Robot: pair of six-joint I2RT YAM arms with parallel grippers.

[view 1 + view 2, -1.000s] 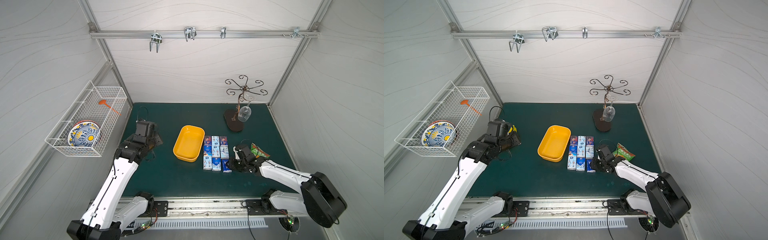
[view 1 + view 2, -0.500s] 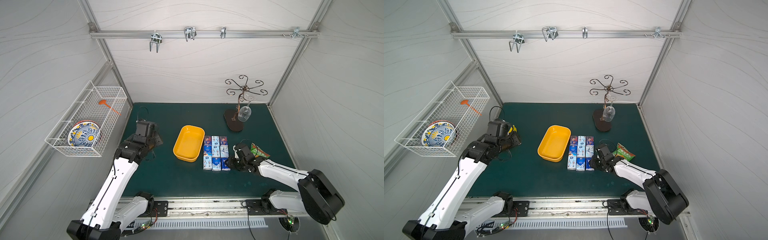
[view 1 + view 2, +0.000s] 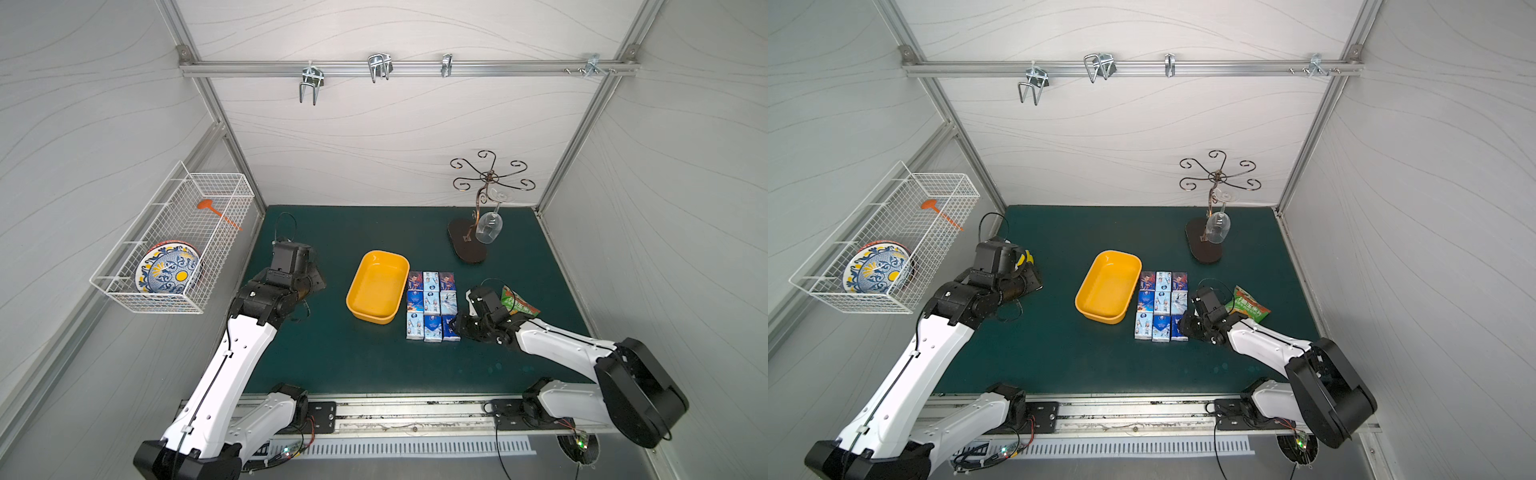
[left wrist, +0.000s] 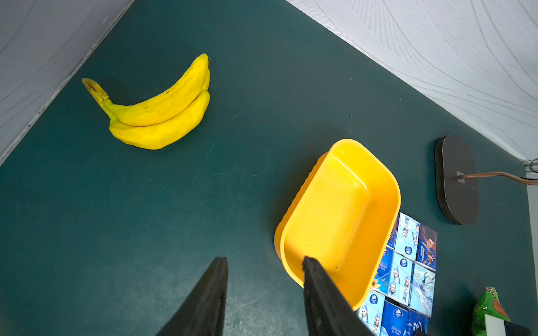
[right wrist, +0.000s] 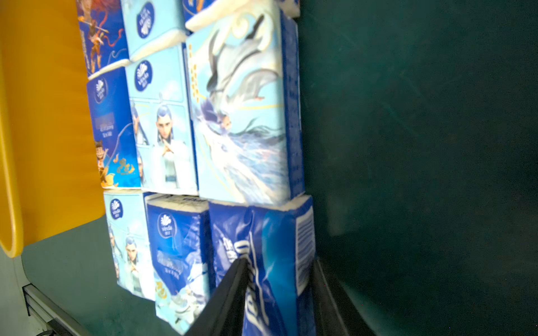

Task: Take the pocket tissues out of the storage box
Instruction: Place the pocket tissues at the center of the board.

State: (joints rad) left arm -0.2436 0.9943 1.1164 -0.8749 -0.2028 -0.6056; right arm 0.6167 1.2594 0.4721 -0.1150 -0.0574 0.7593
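I see the pocket tissues point(image 3: 431, 305) out of the storage box point(image 3: 377, 286), flat in a three-by-three block on the bench point(image 3: 332, 357) just beside the box's right wall, midway between front and back edges; the box is bare inside. My right tool point(image 5: 279, 261) pinches the dark blue packet point(image 5: 270, 232) at the block's front right corner; my left tool point(image 4: 265, 259) stands spread and empty near the left edge.
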